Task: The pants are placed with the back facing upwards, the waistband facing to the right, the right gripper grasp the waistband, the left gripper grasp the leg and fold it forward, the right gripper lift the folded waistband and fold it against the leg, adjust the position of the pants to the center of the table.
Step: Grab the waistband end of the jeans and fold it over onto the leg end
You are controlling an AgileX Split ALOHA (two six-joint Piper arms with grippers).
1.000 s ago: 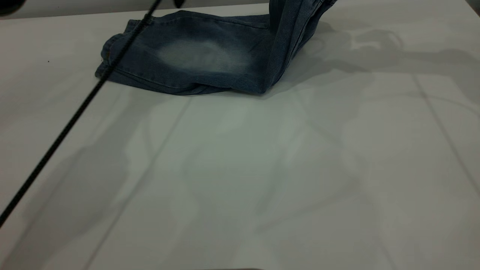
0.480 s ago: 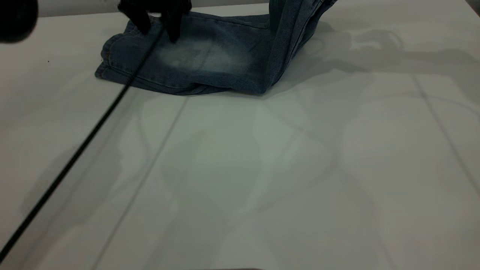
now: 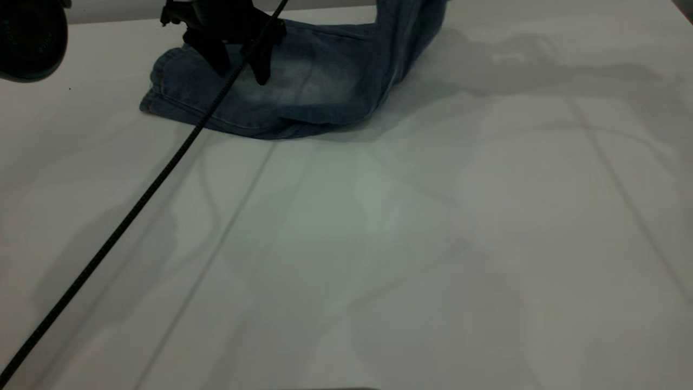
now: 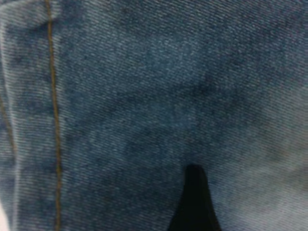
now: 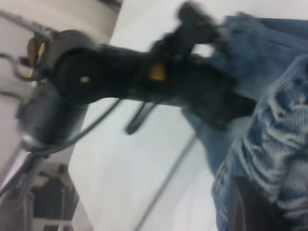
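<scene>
Left gripper (image 3: 238, 70) is positioned over the pants (image 3: 303, 86) at the far left of the table (image 3: 379, 244), with its two dark fingers (image 3: 262, 65) spread apart and pointing down at the denim; I read it as open, gripping nothing. One fingertip (image 4: 195, 202) appears in the left wrist view just above the fabric, near an orange stitched seam (image 4: 54, 120). A thin black cable (image 3: 135, 200) runs from this gripper diagonally across the table toward the near left corner. I see the folded lower part of the pants lying flat, a bleached patch (image 3: 292, 81) facing up, while the right-hand end rises steeply out of the top of the exterior view. Right gripper (image 5: 255, 211) shows only as a dark shape at the edge of its own wrist view, against the puckered waistband (image 5: 274, 144); I cannot tell whether its fingers are clamped.
</scene>
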